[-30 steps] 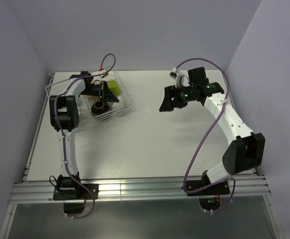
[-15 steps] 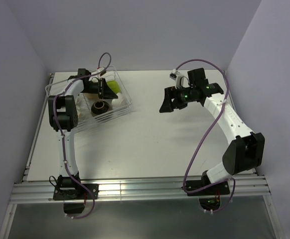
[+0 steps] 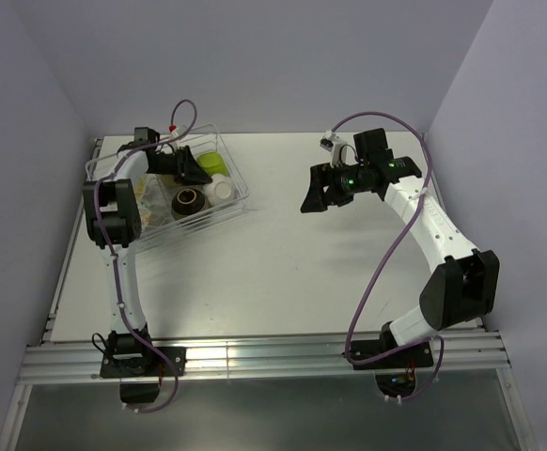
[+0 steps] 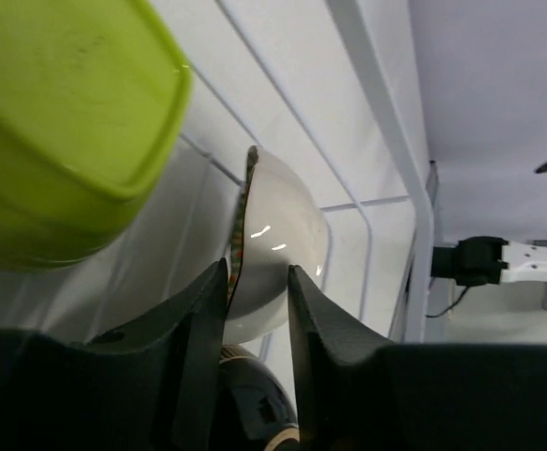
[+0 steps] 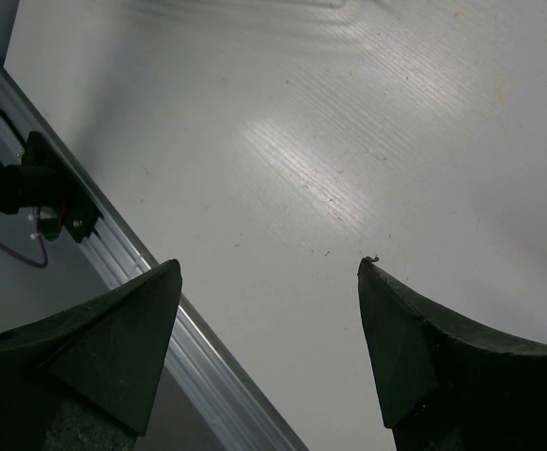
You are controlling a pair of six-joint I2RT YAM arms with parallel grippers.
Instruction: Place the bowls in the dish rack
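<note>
White table (image 5: 349,141) lies under wide-spread right fingers (image 5: 114,348); left fingers (image 4: 198,357) sit slightly parted astride a glossy white, pattern-rimmed bowl (image 4: 283,254).

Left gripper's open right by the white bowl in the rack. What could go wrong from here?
The white bowl appears to rest tilted, right at the tips of the left gripper; a sloppy retreat could clip it. Tipped, it might land on the dark brown bowl beside it. The lime-green bowl crowds the way out.

Left arm's black two-finger gripper (image 3: 201,172) reaches far out, jaws slightly parted (a narrow gap); right arm's black gripper (image 3: 311,197) hovers, jaws wide.
</note>
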